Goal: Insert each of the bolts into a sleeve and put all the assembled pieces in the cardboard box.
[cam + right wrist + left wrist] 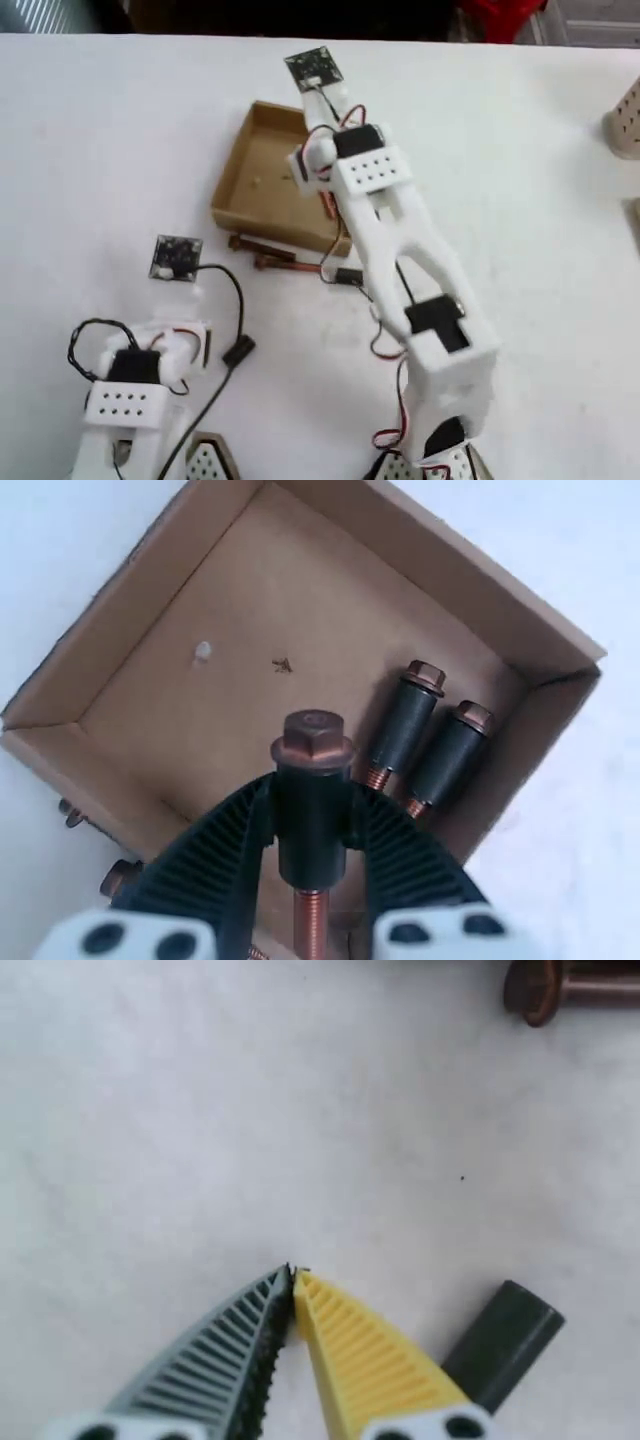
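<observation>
The right jaws grip a sleeved bolt (312, 780) above the cardboard box (455, 585), where two assembled pieces (405, 725) lie in one corner. The left jaws are closed, empty, over the counter (200, 1110) beside a loose sleeve (505, 1338).

No writing, label or number is legible anywhere.

High camera is looking steeply down over the table (120, 130) from behind the arms (400, 230). Left wrist camera is facing the table at close range; right wrist camera is peering close into the cardboard box (250, 610), which the high view is sharing.
</observation>
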